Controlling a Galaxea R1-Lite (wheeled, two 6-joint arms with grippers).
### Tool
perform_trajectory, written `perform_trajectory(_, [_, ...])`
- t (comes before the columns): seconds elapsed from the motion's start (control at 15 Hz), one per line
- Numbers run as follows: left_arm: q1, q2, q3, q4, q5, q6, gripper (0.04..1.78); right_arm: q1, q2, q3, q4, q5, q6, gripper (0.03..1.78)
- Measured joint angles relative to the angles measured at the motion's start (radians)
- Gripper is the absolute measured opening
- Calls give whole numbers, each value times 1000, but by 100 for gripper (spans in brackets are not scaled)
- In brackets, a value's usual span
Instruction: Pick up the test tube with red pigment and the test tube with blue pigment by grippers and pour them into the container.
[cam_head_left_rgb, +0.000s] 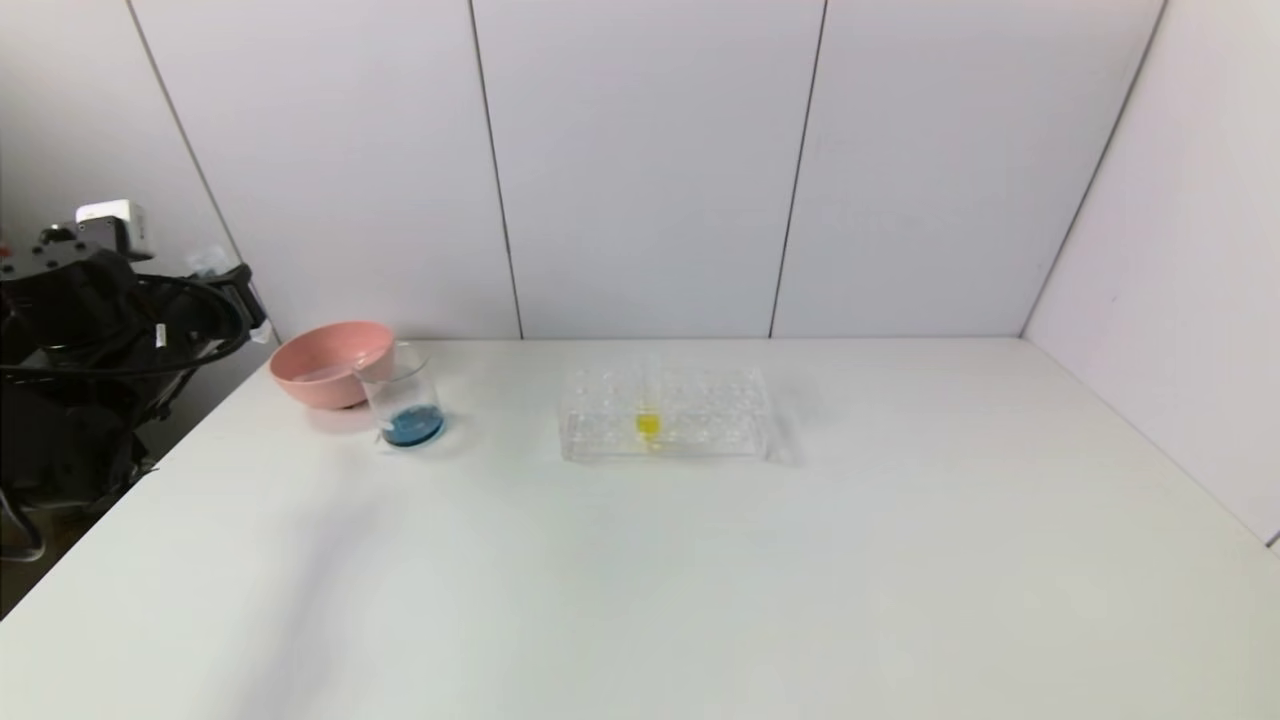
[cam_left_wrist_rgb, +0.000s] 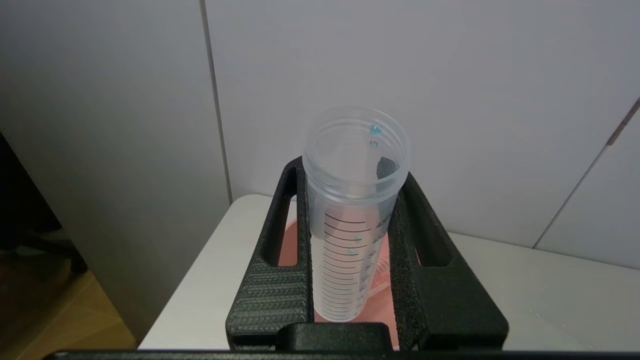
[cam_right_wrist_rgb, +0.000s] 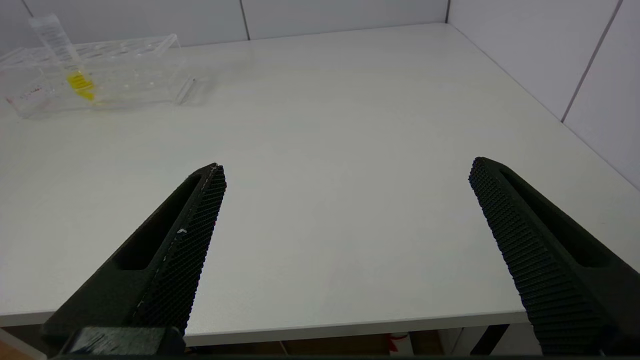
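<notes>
the container stands near the desk's far left corner, touching the pink bowl, and already holds blue liquid. the left pincer, off the desk's left edge, pinches the test tube with blue pigment, now emptied except for droplets; its long axis points mouth-up toward the wall. no red tube shows. the right pincer, spread wide, hangs over the near edge. only a yellow tube remains in the rack.

container before bowl (rack to the right).
</notes>
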Motion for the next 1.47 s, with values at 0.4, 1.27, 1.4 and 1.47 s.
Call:
perform_trajectory(0.4, [-36,221,-266,93,15,4,44,0,0,0,0,0,0,177])
perform_trajectory(1.27, [-65,300,-354,136,58,10,90,0,0,0,0,0,0,177])
perform_trajectory(1.4, [-67,297,-352,135,60,10,124,0,0,0,0,0,-1,177])
perform_trajectory(1.47, [-68,294,-351,135,59,10,139,0,0,0,0,0,0,177])
